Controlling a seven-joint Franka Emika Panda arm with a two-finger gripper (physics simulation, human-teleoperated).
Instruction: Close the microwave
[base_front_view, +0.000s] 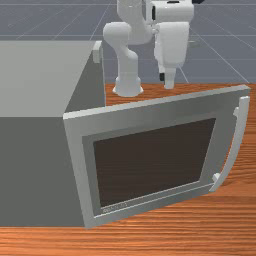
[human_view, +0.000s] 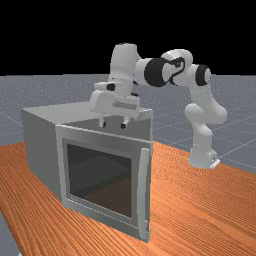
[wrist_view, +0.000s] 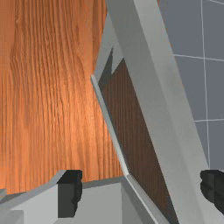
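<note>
In the far view my gripper (human_view: 113, 124) hangs at the door's top edge, pointing down, fingers spread with nothing held. The front view has the gripper (base_front_view: 167, 82) beyond the door's upper edge. The grey microwave (base_front_view: 30, 170) stands at the front view's left. Its door (base_front_view: 142, 207), with a dark window, is swung out toward the front view's right, handle (base_front_view: 240, 135) at the outer end. In the wrist view the door (wrist_view: 159, 83) runs between and under the wide-apart fingertips of the gripper (wrist_view: 141, 190); the height gap is unclear.
Orange-brown table (human_view: 200, 205) extends around the microwave and toward the arm's base (human_view: 202, 155). The microwave's opening side wall (base_front_view: 98, 75) rises behind the door in the front view. Grey floor (wrist_view: 197, 92) lies beyond the door in the wrist view.
</note>
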